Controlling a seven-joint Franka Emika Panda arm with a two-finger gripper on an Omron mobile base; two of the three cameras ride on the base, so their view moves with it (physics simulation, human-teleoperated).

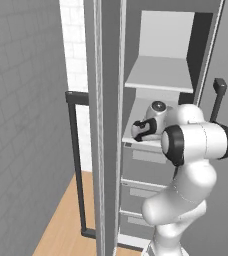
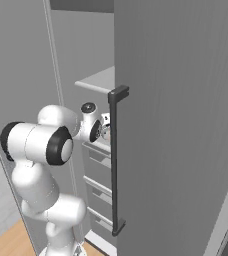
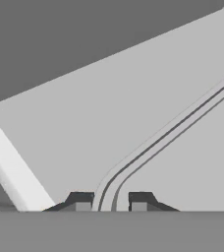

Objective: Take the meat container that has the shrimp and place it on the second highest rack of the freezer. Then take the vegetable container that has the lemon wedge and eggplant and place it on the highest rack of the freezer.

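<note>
Grey freezer [image 1: 158, 75] open, our arm [image 1: 196, 142] reaching inside.
We see our hand [image 3: 110, 202] over a pale container rim [image 3: 173, 130], fingertips [image 3: 80, 201] close together with that thin rim passing between them, so they look clamped on it. From the left base camera the wrist sits at 6 o'clock below the upper rack [image 1: 158, 74], level with the next shelf [image 1: 136, 141]. Contents cannot be told.
</note>
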